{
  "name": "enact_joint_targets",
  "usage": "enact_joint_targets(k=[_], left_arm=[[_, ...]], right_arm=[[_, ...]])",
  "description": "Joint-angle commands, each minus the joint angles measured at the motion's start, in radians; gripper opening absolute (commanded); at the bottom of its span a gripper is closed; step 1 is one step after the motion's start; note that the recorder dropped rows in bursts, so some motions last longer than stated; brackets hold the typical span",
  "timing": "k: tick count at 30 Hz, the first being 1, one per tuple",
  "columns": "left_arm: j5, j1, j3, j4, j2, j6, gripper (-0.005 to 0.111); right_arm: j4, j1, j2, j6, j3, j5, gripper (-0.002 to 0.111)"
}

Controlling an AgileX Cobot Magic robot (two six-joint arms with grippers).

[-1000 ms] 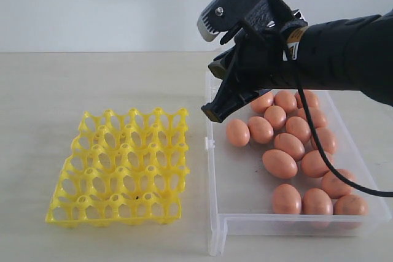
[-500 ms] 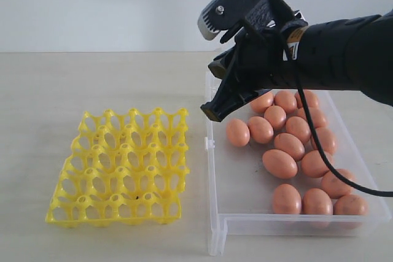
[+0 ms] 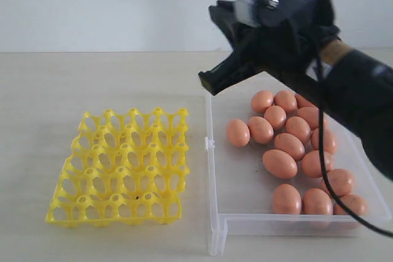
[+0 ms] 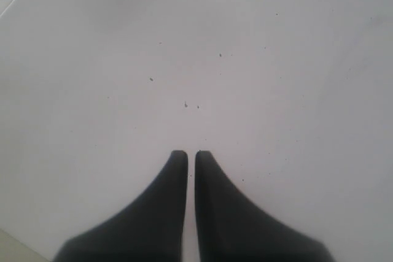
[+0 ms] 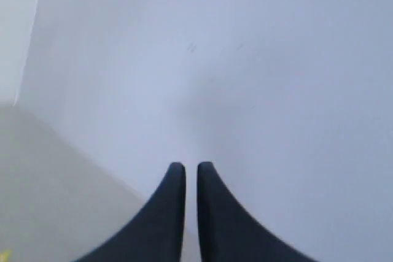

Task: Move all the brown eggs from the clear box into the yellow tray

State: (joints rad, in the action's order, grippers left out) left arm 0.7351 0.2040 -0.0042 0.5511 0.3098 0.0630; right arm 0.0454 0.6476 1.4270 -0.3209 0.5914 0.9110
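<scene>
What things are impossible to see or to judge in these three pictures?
1. Exterior view: the count of brown eggs; the right arm and its cable cover some in the clear box.
2. Exterior view: the left gripper is outside the frame.
3. Right wrist view: blurred, with no eggs in sight.

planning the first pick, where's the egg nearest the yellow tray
Exterior view: the egg lies in the clear box near its left wall, just left of the other eggs.
</scene>
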Motion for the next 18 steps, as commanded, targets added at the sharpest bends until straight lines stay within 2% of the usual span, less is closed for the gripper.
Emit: enact_joint_targets(k=[1,3,4,5,7,10,13,15,18], left_arm=[[-0.004,-0.002,0.004,0.003,-0.003,-0.005,0.004],[-0.004,-0.002,0.004,0.003,-0.003,-0.005,0.004],[-0.004,-0.002,0.004,0.003,-0.003,-0.005,0.004],[-0.004,-0.002,0.004,0.003,-0.003,-0.005,0.004],[-0.004,-0.002,0.004,0.003,-0.003,-0.005,0.004],[-0.004,-0.002,0.004,0.003,-0.003,-0.005,0.004],[-0.004,-0.002,0.004,0.003,-0.003,-0.005,0.004],[0.001,-0.002,0.004,0.003,-0.003,-0.005,0.004],[0.001,-0.002,0.004,0.003,-0.003,-0.005,0.004]], right_arm=[[0.2,-0.002,-0.028,-0.005,-0.142,0.31,0.0],[0.207,-0.002,-0.028,-0.068,-0.139,0.31,0.0],[0.199,-0.002,-0.028,-0.109,-0.12,0.216,0.0],[0.205,-0.002,-0.032,-0.133,-0.086,0.061,0.0],[0.25,-0.018,-0.032,-0.199,0.041,-0.387,0.0],[0.285,-0.107,0.019,-0.201,0.281,-1.025,0.003],[0.285,-0.189,0.107,-0.149,0.497,-1.442,0.015],[0.285,-0.223,0.168,-0.132,0.624,-1.607,0.025],[0.268,-0.246,0.272,-0.073,0.757,-1.753,0.04]])
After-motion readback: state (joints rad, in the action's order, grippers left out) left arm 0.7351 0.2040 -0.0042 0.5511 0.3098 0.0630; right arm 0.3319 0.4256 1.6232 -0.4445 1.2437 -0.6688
